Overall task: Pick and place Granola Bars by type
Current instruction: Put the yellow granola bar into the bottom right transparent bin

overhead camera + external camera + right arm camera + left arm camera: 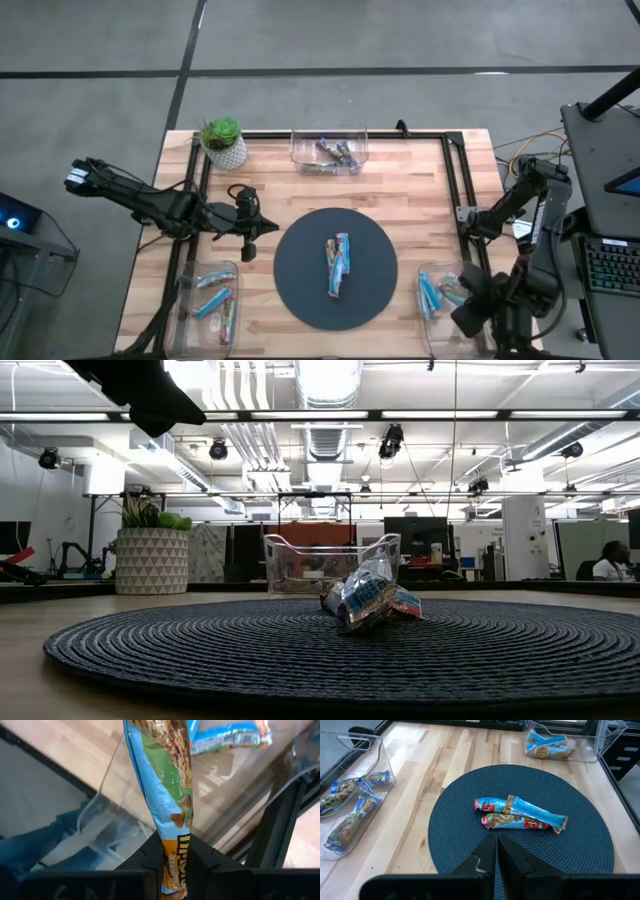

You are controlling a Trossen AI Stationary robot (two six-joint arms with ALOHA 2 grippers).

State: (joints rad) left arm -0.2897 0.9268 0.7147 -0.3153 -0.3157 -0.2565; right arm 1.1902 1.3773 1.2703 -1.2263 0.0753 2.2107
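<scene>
Three granola bars (520, 815) in blue, red and green wrappers lie close together on the dark round mat (300, 290); they also show in the low view (368, 600). My left gripper (496, 851) is shut and empty, held high by the mat's left edge (255, 235). My right gripper (175, 865) is shut on a blue-and-green bar (165, 785) over the clear bin at the table's near right (428, 275). That bin holds blue bars (230, 737). My right gripper pinches one end of the blue-and-green bar, its orange-printed end (175, 851), between its two fingers. The bar runs on from the fingertips along their line, over the near right bin. I cannot tell whether its free end touches the bin.
A clear bin at the far middle (328, 152) holds darker bars. A clear bin at the near left (190, 285) holds several bars. A potted plant (222, 140) stands at the far left. A black frame rail (455, 180) runs along the table's sides.
</scene>
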